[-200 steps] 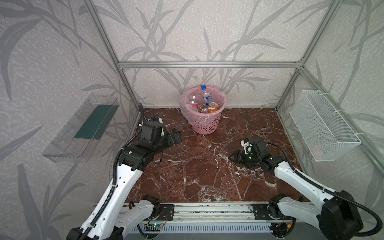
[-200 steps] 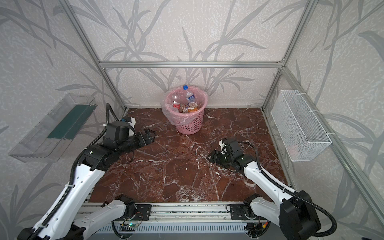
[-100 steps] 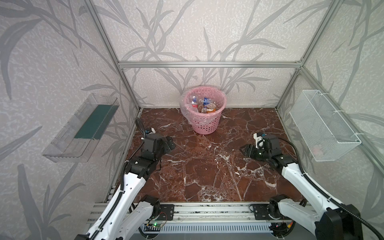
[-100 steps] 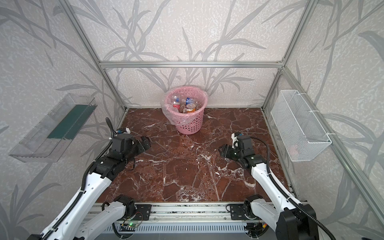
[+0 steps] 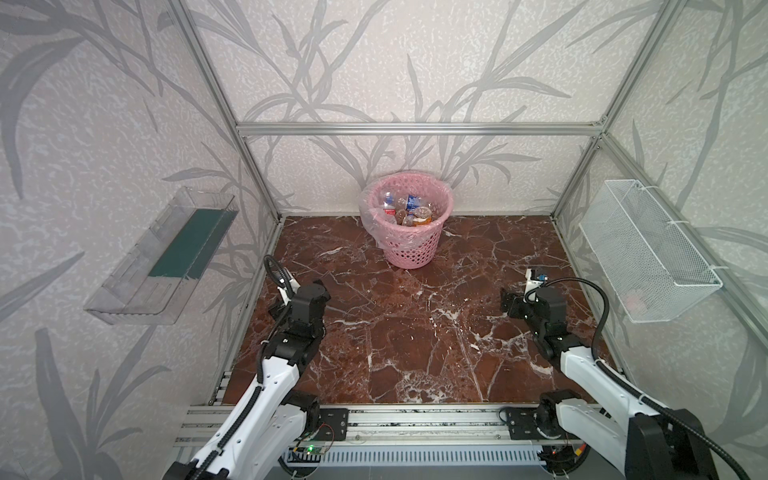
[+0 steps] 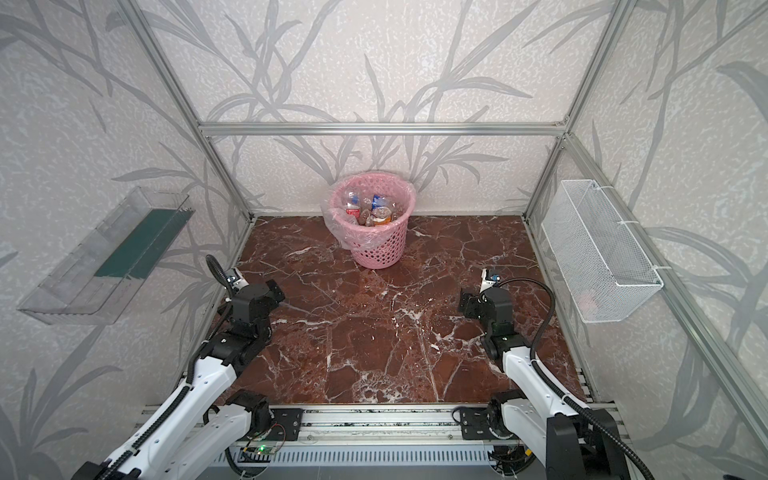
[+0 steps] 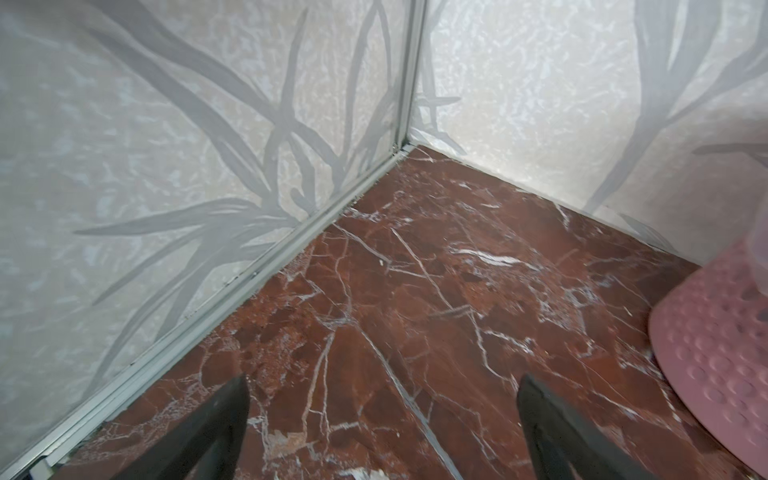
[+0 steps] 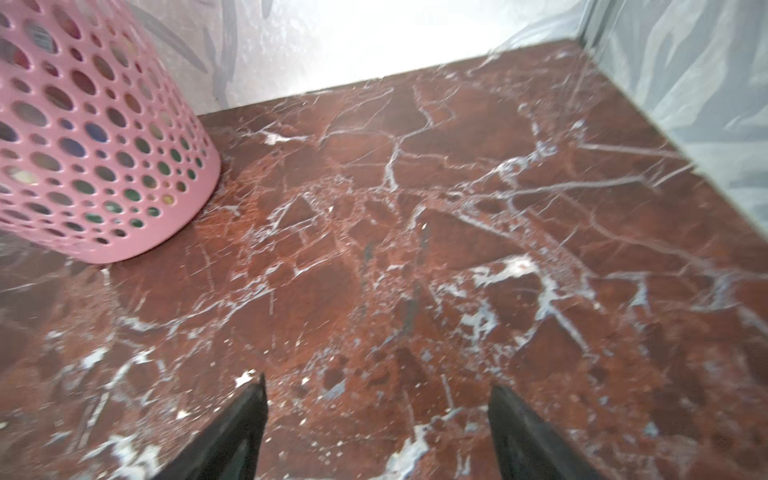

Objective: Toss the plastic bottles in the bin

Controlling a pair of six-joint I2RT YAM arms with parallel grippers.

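In both top views the pink perforated bin (image 5: 409, 245) (image 6: 376, 249) with its clear liner stands at the back of the marble floor. Several plastic bottles (image 5: 409, 210) (image 6: 372, 210) lie inside it, clear ones with blue and red labels and an orange-brown one. No bottle shows on the floor. My left gripper (image 5: 319, 290) (image 6: 275, 291) (image 7: 384, 380) hovers low at the left, open and empty, with the bin's wall (image 7: 715, 353) at the edge of its wrist view. My right gripper (image 5: 509, 305) (image 6: 465, 305) (image 8: 378, 381) is low at the right, open and empty, with the bin (image 8: 95, 145) ahead of it.
A clear acrylic tray (image 5: 166, 257) hangs on the left wall and a white wire mesh basket (image 5: 648, 253) on the right wall. Aluminium posts frame the corners. A metal rail (image 5: 415, 419) runs along the front edge of the red marble floor (image 5: 415, 332).
Both arms have drawn back from the middle toward their sides. A bottle seen above the bin's rim one second ago now lies down among the others. My right gripper has opened wider.
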